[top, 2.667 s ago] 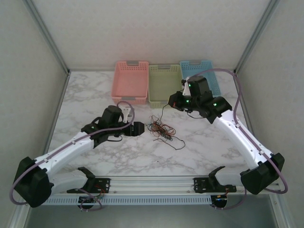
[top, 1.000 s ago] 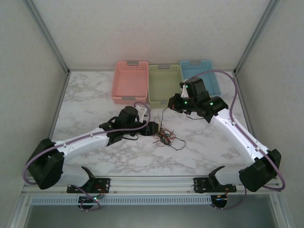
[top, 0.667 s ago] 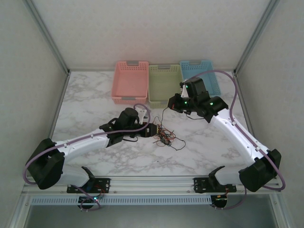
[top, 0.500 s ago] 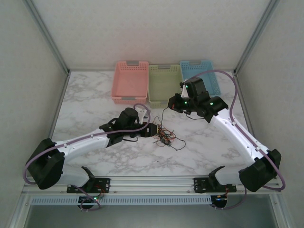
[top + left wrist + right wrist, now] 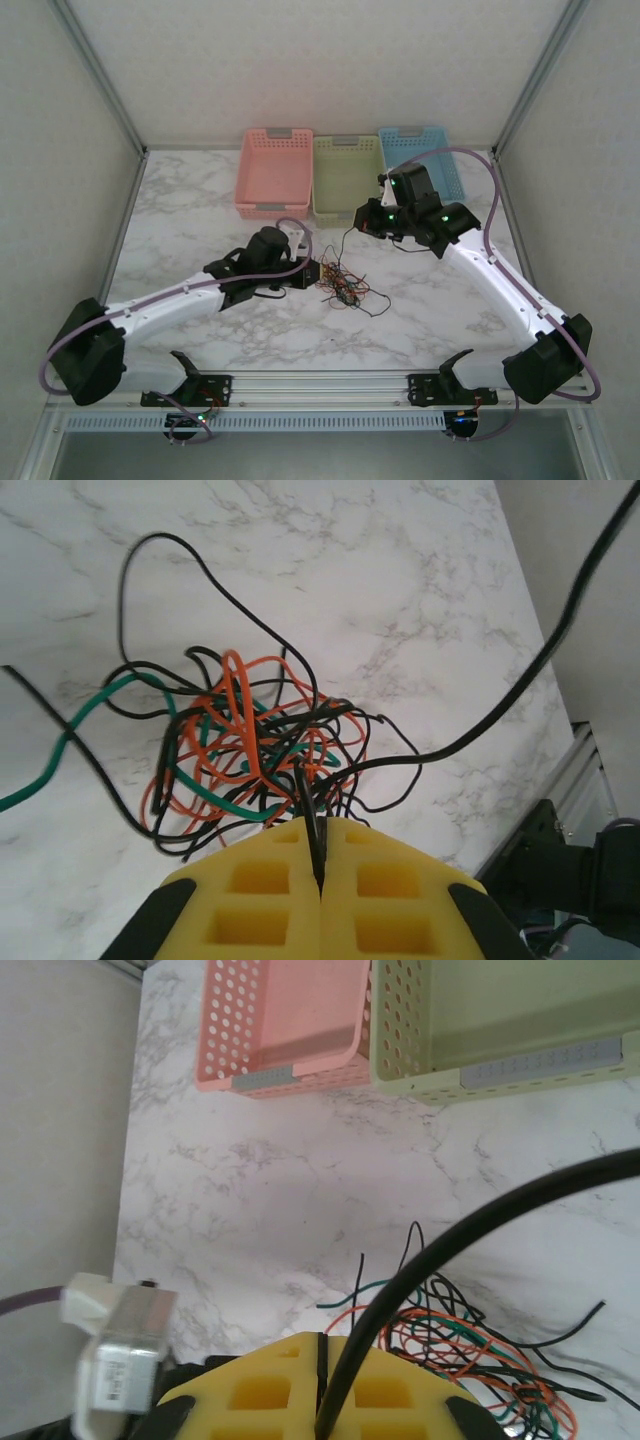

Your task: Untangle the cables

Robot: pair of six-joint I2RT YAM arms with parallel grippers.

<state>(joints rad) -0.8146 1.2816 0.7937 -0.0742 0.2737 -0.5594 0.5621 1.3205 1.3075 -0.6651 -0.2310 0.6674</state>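
Note:
The cables [image 5: 341, 284] lie in a tangle of black, orange and green wires on the marble table [image 5: 200, 200], seen close up as a knot [image 5: 250, 742] in the left wrist view. My left gripper [image 5: 310, 274] sits at the tangle's left edge, its yellow fingers [image 5: 250, 890] shut on a black cable [image 5: 314, 810] that leads out of the knot. My right gripper [image 5: 363, 216] hovers above and behind the tangle [image 5: 480, 1352], shut on another black cable [image 5: 470, 1230] that hangs down toward the pile.
Three baskets stand in a row at the back: pink [image 5: 273, 172], green [image 5: 346, 176] and blue [image 5: 428, 168]. The pink basket [image 5: 285, 1020] and green basket [image 5: 500, 1010] lie just beyond the right gripper. Metal frame posts and walls bound the table.
My left gripper has shut on a black cable at the tangle's edge and drawn back slightly to the left. The right arm has stayed still, holding its cable.

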